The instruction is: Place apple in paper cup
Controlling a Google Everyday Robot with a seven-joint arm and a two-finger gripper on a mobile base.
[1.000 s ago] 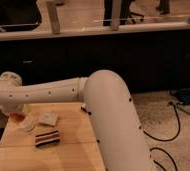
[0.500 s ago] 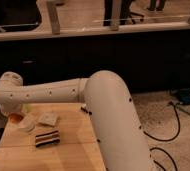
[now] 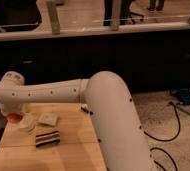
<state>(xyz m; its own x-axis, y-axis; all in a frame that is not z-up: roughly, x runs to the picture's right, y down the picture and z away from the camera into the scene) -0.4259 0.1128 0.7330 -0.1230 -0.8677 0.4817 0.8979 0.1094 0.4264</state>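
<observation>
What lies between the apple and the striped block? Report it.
The paper cup, in the camera view; the gripper is right at the apple.

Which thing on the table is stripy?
The dark block in front, banded light and dark; the flat piece behind it is plain pale. The pincer hangs at the table's left edge, by the apple.

Single view, high behind the robot's shoulder, looking forward and down. White arm (image 3: 88,100) close up, fills centre and runs left. Gripper (image 3: 13,114) at far left over the wooden tabletop (image 3: 73,135), lower left. Floor with cables (image 3: 173,135) to the right, dark counter wall (image 3: 113,55) beyond.
</observation>
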